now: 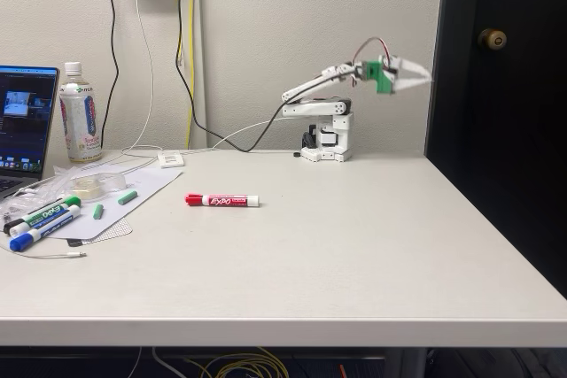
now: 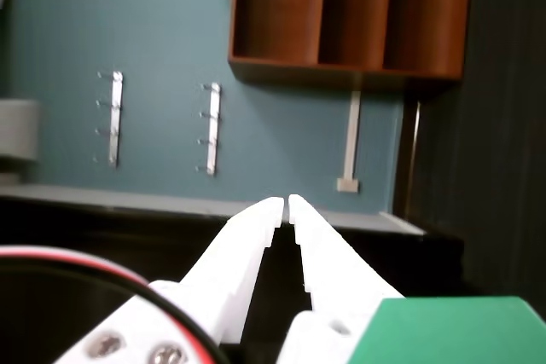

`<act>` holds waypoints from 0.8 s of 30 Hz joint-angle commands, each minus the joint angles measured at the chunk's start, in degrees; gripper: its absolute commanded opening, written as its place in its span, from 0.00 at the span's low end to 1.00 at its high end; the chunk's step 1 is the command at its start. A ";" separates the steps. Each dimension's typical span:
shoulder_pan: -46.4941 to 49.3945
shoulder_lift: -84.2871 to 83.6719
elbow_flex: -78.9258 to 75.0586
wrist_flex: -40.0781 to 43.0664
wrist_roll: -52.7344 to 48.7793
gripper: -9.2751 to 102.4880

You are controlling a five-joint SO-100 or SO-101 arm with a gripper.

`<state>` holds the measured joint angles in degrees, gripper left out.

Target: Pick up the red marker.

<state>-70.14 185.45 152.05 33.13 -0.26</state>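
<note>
The red marker (image 1: 221, 200) lies flat on the white table (image 1: 354, 254), left of centre, red cap pointing left in the fixed view. My gripper (image 1: 429, 76) is raised high at the back right, pointing right toward the dark door, far from the marker. In the wrist view the white fingers (image 2: 247, 240) meet at their tips, gripper (image 2: 287, 204) shut with nothing held. That view looks across the room at a teal wall.
At the left of the table lie a green-capped marker (image 1: 49, 212) and a blue-capped marker (image 1: 40, 229) on a sheet, with a tape roll (image 1: 91, 184), a bottle (image 1: 80, 114) and a laptop (image 1: 22, 126). Cables run down the wall to the arm's base (image 1: 326, 135).
</note>
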 commanded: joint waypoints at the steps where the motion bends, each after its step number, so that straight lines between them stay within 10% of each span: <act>1: 3.34 -8.88 -18.11 7.38 1.14 0.08; 16: 27.33 -49.48 -76.29 39.11 2.64 0.08; 24: 45.44 -54.76 -77.87 41.04 3.78 0.08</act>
<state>-29.18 132.71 76.38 73.83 3.16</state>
